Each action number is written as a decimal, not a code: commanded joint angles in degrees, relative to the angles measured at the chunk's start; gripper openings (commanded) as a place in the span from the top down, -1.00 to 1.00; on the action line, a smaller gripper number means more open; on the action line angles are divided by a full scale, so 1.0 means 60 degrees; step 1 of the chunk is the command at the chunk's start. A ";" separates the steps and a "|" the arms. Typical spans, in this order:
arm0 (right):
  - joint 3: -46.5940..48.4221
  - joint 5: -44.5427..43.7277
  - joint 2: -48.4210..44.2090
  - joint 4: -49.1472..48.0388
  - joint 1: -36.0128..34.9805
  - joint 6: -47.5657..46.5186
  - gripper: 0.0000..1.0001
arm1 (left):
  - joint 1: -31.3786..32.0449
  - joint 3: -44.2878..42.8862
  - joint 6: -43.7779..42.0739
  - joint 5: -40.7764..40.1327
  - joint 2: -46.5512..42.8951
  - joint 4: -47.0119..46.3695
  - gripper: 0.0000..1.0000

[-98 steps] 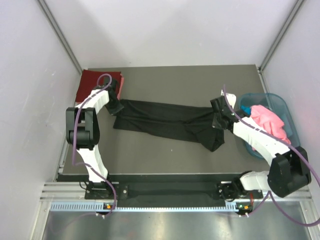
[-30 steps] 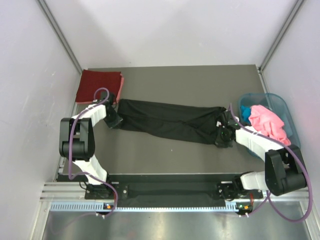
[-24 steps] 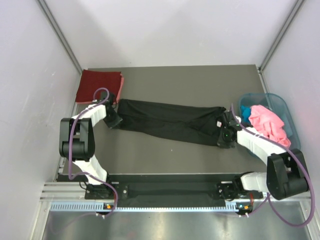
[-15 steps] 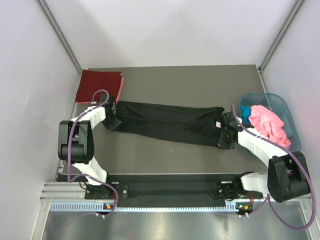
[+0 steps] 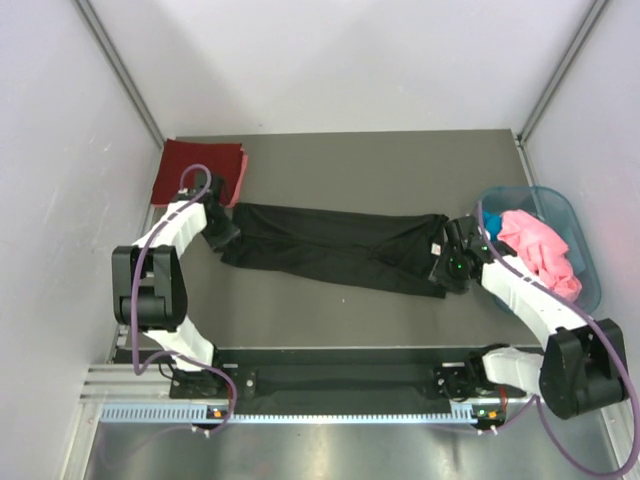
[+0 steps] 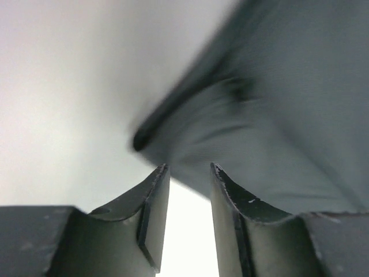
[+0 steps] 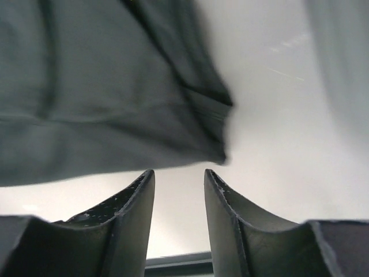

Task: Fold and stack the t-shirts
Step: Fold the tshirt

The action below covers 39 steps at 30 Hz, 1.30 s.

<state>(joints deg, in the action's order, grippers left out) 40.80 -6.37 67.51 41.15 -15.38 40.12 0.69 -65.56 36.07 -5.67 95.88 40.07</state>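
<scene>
Right now the black t-shirt is lying stretched across the middle of the tabletop, bare surface showing along both long edges. The left pincer and right pincer are hovering at its two ends, jaws parted, gripping nothing. A dark red t-shirt is sitting at the far-left corner.

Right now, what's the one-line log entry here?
left gripper: open, empty, left end of black t-shirt | right gripper: open, empty, at right end | black t-shirt: flat long strip | dark red t-shirt: folded, far-left corner
</scene>
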 commanded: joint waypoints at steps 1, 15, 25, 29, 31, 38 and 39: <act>0.0523 0.0769 0.0055 -0.0982 -0.0176 0.1294 0.18 | -0.0042 -0.0703 -0.0271 0.1931 -0.0351 -0.0526 0.19; 0.2443 -0.0023 0.3380 -0.3019 -0.1876 0.4372 0.09 | -0.0042 -0.1393 0.0637 0.1122 0.1701 -0.1083 0.17; 0.2137 -0.0432 0.3910 -0.3591 -0.2066 0.5178 0.04 | -0.0408 -0.1890 0.0726 0.0389 0.2053 -0.0850 0.17; 0.2122 -0.0549 0.4057 -0.3606 -0.2066 0.5281 0.04 | -0.0393 -0.2096 0.0565 0.0155 0.1819 -0.0615 0.17; 0.2136 -0.0579 0.4130 -0.3489 -0.2081 0.5354 0.05 | -0.0408 -0.2154 0.0463 0.0140 0.1528 -0.0600 0.17; 0.1916 -0.0725 0.3969 -0.3532 -0.2081 0.5399 0.05 | -0.0393 -0.2476 -0.0196 0.0900 0.0823 -0.0512 0.17; 0.1916 -0.0711 0.3940 -0.3460 -0.2081 0.5384 0.06 | -0.0379 -0.2520 -0.0284 0.1249 0.0750 -0.0512 0.17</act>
<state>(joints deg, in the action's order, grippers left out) 52.51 -9.06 91.98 21.78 -27.27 71.81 -1.67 -77.65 37.28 -1.80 105.08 36.82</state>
